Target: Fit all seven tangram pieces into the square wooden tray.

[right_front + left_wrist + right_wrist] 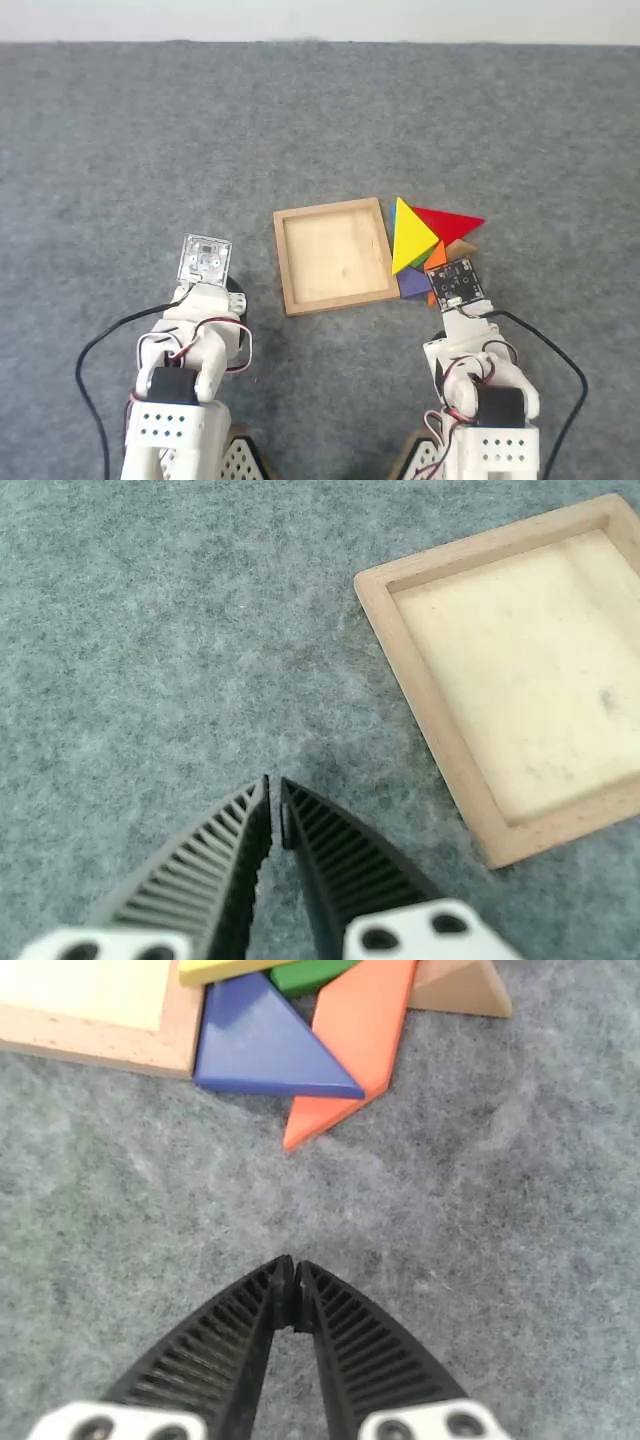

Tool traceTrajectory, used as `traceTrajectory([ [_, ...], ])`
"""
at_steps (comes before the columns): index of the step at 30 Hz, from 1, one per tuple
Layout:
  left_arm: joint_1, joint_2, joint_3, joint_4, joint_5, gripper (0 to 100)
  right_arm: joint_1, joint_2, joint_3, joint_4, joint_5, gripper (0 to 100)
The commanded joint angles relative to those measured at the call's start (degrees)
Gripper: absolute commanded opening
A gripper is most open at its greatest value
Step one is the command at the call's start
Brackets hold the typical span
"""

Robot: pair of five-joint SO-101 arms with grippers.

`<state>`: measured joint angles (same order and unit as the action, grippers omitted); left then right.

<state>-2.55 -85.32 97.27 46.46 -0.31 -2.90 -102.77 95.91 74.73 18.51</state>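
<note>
While both pairs of jaws sit closed and empty, the left gripper hangs left of the bare tray. The right gripper hangs just short of the blue triangle and orange piece, heaped against the tray's right rim. Tugging 1 piece could drag its neighbours. Farther along that rim, the yellow triangle overlaps the red triangle. I count 6 pieces; the 7th, light blue, is mostly hidden.

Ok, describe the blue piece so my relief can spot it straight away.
Find the tray mid-table; the pieces are heaped against its side nearer the right arm. The blue triangle lies at the heap's end nearest that arm, against the tray's corner, beside the long orange piece. It is the only dark blue one.
</note>
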Motion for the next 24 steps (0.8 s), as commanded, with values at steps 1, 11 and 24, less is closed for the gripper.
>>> traceTrajectory([
  [1, -0.09, -0.7, -0.48, 0.26, 0.35, 2, 0.66, -1.19, 0.62, -2.07, 0.7, 0.9],
  [11, -0.09, -0.7, -0.48, 0.26, 0.35, 2, 12.18, -1.1, -3.52, -4.88, 14.51, 0.8],
  [24, -0.09, -0.7, -0.48, 0.26, 0.35, 2, 15.52, 12.97, -25.85, -8.92, 13.98, 7.2],
])
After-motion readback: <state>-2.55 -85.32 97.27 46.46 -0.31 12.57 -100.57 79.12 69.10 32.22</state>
